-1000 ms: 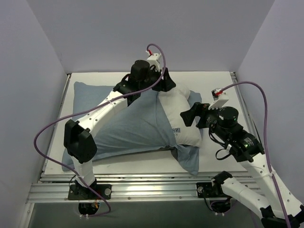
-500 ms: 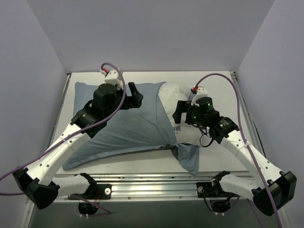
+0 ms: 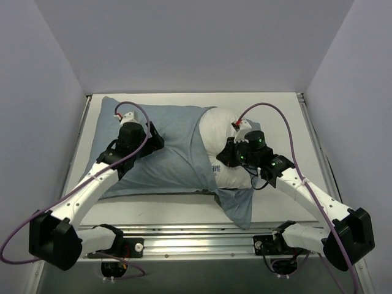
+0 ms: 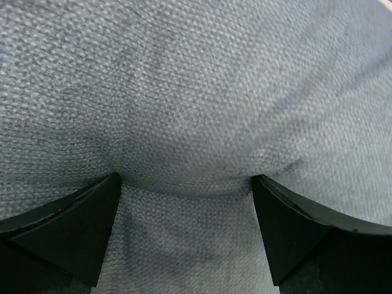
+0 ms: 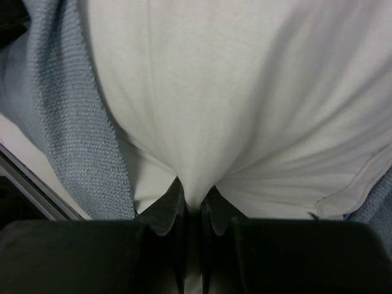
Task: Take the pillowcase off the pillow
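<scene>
Pillow lies across the white surface, long side left to right. Its right end is bare white. The rest is inside the pillowcase, pale blue-grey face up. The open edge of the case runs slantwise over the pillow, and a loose flap trails off toward the near edge. There is a small dark printed logo on the pillow's near side, just by the case edge, too small to read. No other writing is legible. Left tool is down on the covered part toward the left. Its wrist view shows the dark fingers spread wide and pressed into the weave, the cloth swelling up between them, nothing pinched. Right tool is on the bare pillow near the logo. Its wrist view shows the fingers drawn almost together with a ridge of white pillow fabric nipped between them, folds radiating from the grip. Blue-grey case edge sits just left of that pinch, and a pillow seam runs at lower right. A purple cable loops over each wrist. An aluminium rail runs along the near edge, by the arm bases.
</scene>
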`<action>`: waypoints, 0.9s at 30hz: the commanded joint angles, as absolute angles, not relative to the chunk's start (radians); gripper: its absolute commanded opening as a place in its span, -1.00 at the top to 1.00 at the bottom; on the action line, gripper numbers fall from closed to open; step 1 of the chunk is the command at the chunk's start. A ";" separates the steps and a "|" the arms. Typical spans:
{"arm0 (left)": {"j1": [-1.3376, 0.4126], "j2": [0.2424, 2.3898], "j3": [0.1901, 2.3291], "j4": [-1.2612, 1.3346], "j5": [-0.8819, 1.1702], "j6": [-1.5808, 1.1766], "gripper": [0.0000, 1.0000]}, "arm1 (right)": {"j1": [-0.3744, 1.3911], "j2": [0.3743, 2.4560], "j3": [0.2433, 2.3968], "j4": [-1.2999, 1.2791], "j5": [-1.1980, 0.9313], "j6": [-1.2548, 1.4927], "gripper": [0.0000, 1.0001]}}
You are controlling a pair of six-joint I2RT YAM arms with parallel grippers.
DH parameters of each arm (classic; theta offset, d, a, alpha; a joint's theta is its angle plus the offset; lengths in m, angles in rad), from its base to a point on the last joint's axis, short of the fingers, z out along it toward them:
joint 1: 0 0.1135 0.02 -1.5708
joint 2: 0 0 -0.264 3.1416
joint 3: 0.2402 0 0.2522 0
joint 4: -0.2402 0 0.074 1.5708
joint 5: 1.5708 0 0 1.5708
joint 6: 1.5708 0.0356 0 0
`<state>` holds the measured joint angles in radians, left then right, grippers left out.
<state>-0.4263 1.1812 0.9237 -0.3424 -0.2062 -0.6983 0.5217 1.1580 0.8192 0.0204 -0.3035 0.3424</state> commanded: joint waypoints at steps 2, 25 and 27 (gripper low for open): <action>-0.391 1.383 1.057 -0.226 -0.187 -0.649 -0.94 | 0.577 1.111 0.763 -0.011 -0.365 0.385 1.00; -0.756 0.861 0.721 -0.262 -0.054 -0.577 -0.84 | 0.756 1.233 0.946 0.127 -0.158 0.459 1.00; -0.831 0.853 0.684 -0.233 -0.077 -0.598 -0.80 | 0.758 1.242 0.971 0.124 -0.149 0.456 1.00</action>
